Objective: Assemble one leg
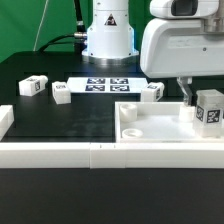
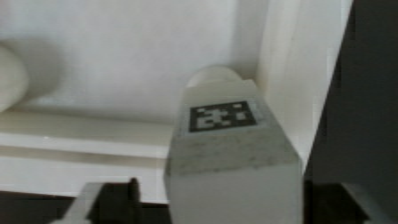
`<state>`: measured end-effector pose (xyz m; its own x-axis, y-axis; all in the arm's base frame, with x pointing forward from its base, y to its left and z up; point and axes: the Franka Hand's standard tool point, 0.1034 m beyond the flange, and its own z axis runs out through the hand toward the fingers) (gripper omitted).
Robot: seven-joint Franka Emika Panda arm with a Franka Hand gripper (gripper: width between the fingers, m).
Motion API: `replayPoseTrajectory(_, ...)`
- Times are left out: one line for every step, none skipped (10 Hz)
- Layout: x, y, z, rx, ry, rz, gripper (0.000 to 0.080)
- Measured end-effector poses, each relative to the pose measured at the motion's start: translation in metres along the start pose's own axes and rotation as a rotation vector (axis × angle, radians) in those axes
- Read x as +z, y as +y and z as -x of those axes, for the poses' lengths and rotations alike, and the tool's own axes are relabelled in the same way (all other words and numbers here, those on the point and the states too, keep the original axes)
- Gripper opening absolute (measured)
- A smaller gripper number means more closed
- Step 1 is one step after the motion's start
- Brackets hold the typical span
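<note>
Tagged white leg [image 2: 228, 150] between closing fingers [image 2: 103, 203] over tabletop panel [image 1: 150, 128], black-and-white square tag, no readable writing

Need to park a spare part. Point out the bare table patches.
Free: black table between the loose legs and the front white rail. Crowded: exterior view's right, where the tool closes on a leg over the panel.

The arm reached down at the exterior view's right. The gripper [image 1: 208, 108] pointed downward, its fingers [image 2: 111, 200] closing on a leg [image 2: 228, 150].
</note>
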<state>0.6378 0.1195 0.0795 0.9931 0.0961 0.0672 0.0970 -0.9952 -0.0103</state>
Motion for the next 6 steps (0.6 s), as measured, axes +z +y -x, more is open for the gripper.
replayPoseTrajectory(0.0000,0.0000,0.0000,0.000,0.000,0.000,0.0289)
replayPoseTrajectory(0.0000,0.0001,0.0000,0.003,0.000,0.000,0.0289)
replayPoseTrajectory(0.0000,0.0001,0.0000,0.030,0.000,0.000,0.0291)
replayPoseTrajectory(0.0001,0.0003,0.0001,0.030,0.000,0.000,0.0291)
replayPoseTrajectory(0.0007,0.0004,0.0004,0.134,0.003,-0.011,0.0291)
replayPoseTrajectory(0.0011,0.0010,0.0009,0.310,0.006,-0.023,0.0291)
